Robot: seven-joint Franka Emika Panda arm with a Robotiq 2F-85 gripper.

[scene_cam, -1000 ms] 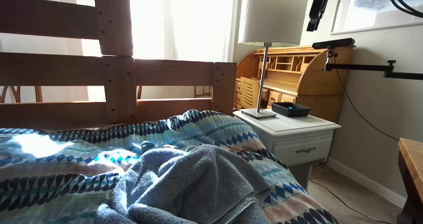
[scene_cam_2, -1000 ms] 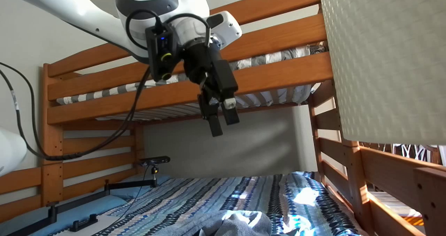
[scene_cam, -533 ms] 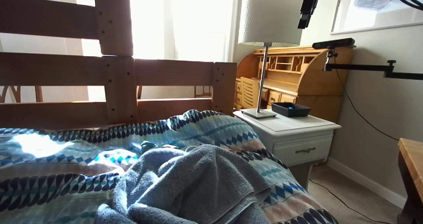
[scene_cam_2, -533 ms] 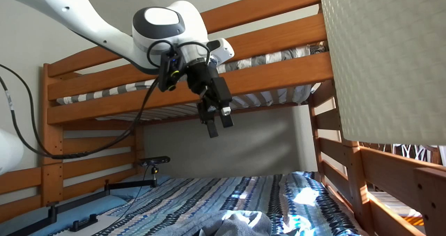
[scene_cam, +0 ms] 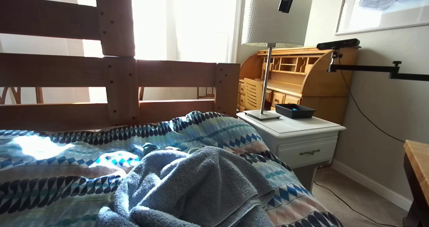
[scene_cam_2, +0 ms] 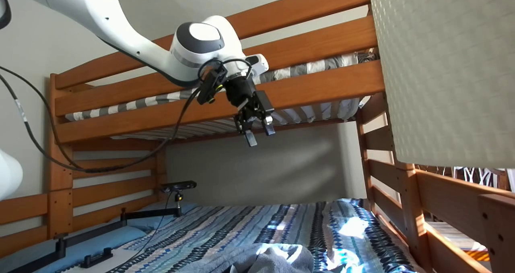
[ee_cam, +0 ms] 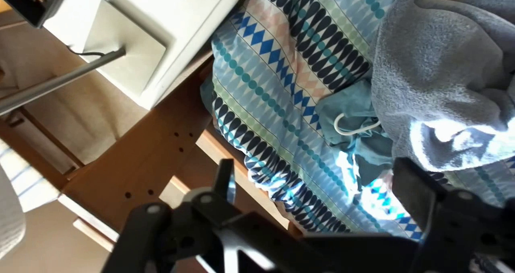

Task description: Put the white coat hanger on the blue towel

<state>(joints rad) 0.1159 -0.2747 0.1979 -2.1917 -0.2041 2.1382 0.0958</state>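
A rumpled grey-blue towel (scene_cam: 214,183) lies on the patterned bed cover. The towel also shows at the bottom of an exterior view (scene_cam_2: 277,261) and at the right of the wrist view (ee_cam: 438,63). A thin white curved piece (ee_cam: 354,131) lies on teal cloth beside the towel's edge; I cannot tell whether it is a hanger part or a cord. No whole white coat hanger shows. My gripper (scene_cam_2: 260,136) hangs high above the bed, open and empty. In the wrist view the gripper (ee_cam: 316,172) has its fingers wide apart, with only the bed far below between them.
A lamp (scene_cam: 277,17) stands on a white nightstand (scene_cam: 308,136) beside a black tray (scene_cam: 295,111). Wooden bed rails (scene_cam: 120,73) border the bed. The upper bunk (scene_cam_2: 225,108) is behind the arm. A camera on a black arm (scene_cam_2: 179,186) stands over the bed's side.
My gripper has moved left and slightly up in one exterior view, passing before the lampshade; in the other the arm is farther from the camera. The towel has not moved.
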